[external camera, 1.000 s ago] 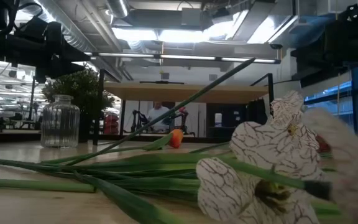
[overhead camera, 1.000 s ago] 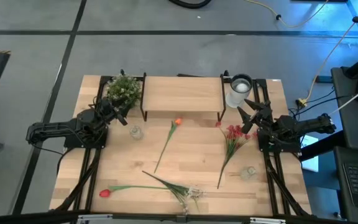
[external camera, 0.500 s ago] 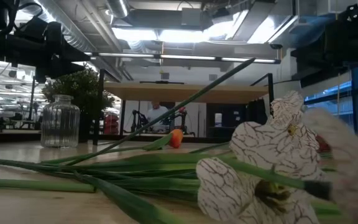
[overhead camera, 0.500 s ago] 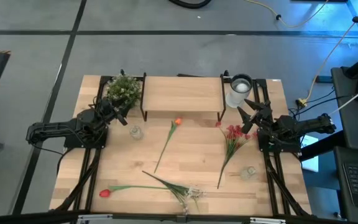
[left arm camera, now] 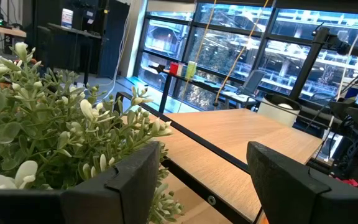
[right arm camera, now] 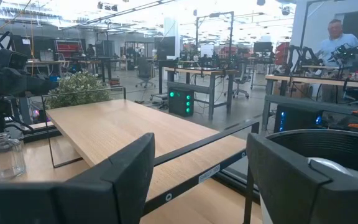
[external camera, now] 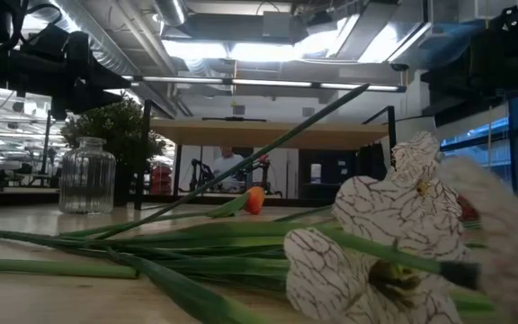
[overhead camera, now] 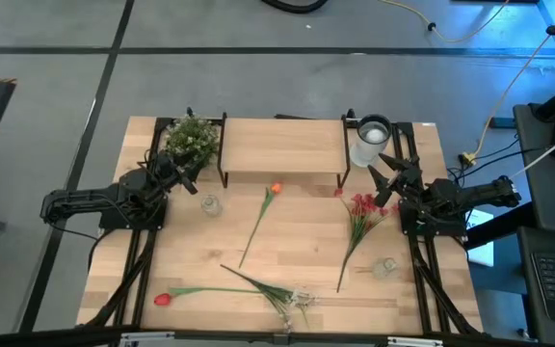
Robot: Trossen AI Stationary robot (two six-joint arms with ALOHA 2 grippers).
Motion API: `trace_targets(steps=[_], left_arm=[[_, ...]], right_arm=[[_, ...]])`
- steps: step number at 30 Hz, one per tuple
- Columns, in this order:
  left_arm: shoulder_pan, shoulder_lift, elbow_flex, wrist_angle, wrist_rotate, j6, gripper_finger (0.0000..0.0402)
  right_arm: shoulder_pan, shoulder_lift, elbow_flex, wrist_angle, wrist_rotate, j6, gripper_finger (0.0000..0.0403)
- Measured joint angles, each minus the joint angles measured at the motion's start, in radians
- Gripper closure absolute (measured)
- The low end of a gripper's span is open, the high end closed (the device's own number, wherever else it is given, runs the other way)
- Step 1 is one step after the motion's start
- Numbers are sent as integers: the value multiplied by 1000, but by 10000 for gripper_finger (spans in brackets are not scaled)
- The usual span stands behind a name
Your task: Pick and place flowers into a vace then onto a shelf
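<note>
Several flowers lie flat on the tabletop: an orange tulip (overhead camera: 275, 189) just in front of the shelf, a red small-blossom spray (overhead camera: 362, 205) at the right, a red tulip (overhead camera: 162, 299) and a white-blossom sprig (overhead camera: 300, 299) near the front edge. The shelf (overhead camera: 282, 146) stands at the far side. A small glass vase (overhead camera: 210, 204) stands left of centre, another (overhead camera: 385, 267) at the right. My left gripper (overhead camera: 189, 181) hovers open near the potted plant; my right gripper (overhead camera: 383, 181) hovers open beside the red spray. Neither touches anything.
A bushy potted plant (overhead camera: 191, 138) stands at the shelf's left end, a white cylindrical cup (overhead camera: 369, 141) at its right end. The white blossoms (external camera: 394, 234) fill the low view's near right. People and desks show in the room beyond.
</note>
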Motion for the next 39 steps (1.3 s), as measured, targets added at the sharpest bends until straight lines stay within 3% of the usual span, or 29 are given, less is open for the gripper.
trace_targets(steps=[17, 25, 39], left_arm=[[0, 0, 0, 0, 0, 0, 166], [0, 0, 0, 0, 0, 0, 166], [0, 0, 0, 0, 0, 0, 166]], right_arm=[[0, 0, 0, 6, 0, 35, 148], [0, 0, 0, 1, 0, 249, 148], [0, 0, 0, -107, 0, 466, 148]])
